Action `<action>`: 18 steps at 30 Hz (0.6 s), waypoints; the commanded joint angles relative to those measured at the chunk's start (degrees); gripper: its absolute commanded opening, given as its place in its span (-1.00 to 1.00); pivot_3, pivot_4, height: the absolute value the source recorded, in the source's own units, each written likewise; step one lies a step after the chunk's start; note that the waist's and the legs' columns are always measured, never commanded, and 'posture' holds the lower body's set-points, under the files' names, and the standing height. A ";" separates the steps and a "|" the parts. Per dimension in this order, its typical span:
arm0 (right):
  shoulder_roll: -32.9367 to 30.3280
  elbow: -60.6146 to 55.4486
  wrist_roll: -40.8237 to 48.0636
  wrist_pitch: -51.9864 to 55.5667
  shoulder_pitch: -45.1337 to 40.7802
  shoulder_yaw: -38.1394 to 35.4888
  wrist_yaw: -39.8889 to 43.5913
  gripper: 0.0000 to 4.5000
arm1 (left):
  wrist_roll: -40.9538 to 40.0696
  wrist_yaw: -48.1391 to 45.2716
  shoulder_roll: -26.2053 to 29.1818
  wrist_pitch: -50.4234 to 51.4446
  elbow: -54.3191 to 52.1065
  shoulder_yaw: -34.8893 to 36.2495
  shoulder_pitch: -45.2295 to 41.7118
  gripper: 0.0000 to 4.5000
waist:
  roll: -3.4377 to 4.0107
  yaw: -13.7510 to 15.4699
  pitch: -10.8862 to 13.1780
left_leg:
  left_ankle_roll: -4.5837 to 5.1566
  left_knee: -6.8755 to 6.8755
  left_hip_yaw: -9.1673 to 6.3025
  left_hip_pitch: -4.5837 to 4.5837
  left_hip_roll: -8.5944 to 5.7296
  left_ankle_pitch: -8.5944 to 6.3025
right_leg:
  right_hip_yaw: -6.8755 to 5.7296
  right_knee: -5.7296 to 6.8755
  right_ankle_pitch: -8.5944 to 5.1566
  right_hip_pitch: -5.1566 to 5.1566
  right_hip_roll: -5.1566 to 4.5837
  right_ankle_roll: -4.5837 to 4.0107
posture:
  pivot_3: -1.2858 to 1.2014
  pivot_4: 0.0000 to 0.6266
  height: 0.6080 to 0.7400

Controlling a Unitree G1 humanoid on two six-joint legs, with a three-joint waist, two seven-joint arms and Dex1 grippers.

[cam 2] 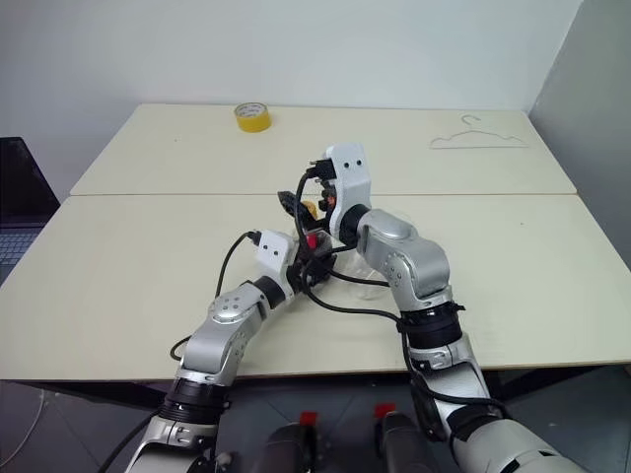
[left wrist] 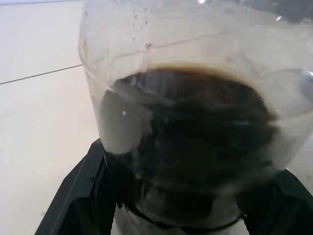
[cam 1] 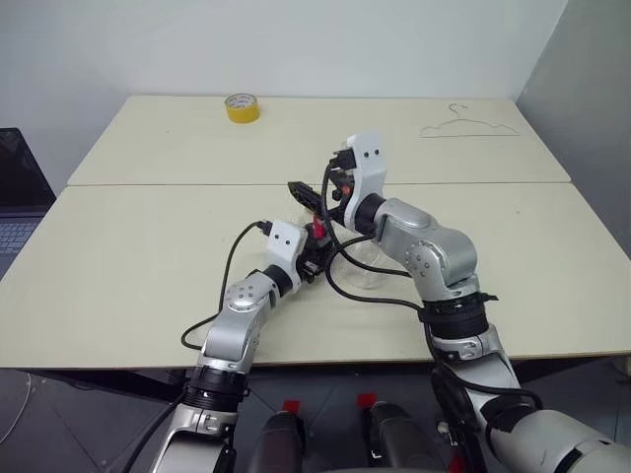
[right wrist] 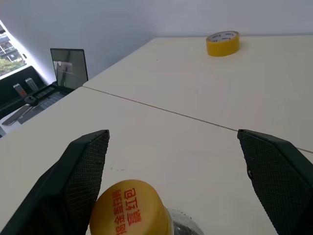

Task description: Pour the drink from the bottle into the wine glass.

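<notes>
A dark laptop computer (cam 1: 18, 187) is seen at the far left, off the pale cream bench (cam 1: 128, 266). A yellow tape roll (cam 1: 242, 107) is placed at the bench's far edge. The left hand (cam 1: 314, 246) is clamped on the small squat clear plastic bottle (left wrist: 186, 122), held near the bench's middle; dark brown drink (left wrist: 195, 142) is contained in its lower part, and its black fingers (left wrist: 78, 196) are pressed against both sides. The bottle's yellow screw cap (right wrist: 128, 210), printed with red characters, is found on the neck. The right hand (right wrist: 176, 171) is held just above the cap, fingers spread wide apart, nothing gripped. A clear stemmed wine glass (cam 1: 370, 264) is seen just right of the bottle. A thin wire hanger (cam 1: 468, 126) is laid at the far right.
</notes>
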 commanded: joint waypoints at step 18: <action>-5.63 -12.39 7.02 4.52 3.66 -2.53 4.65 0.99 | 0.90 -0.77 0.33 2.47 4.58 -0.94 2.00 0.36 | 0.00 -0.06 0.00 | 0.00 0.00 0.00 0.01 0.00 0.00 | 0.01 -0.02 -0.01 0.00 0.00 -0.01 | 0.03 -0.52 1.00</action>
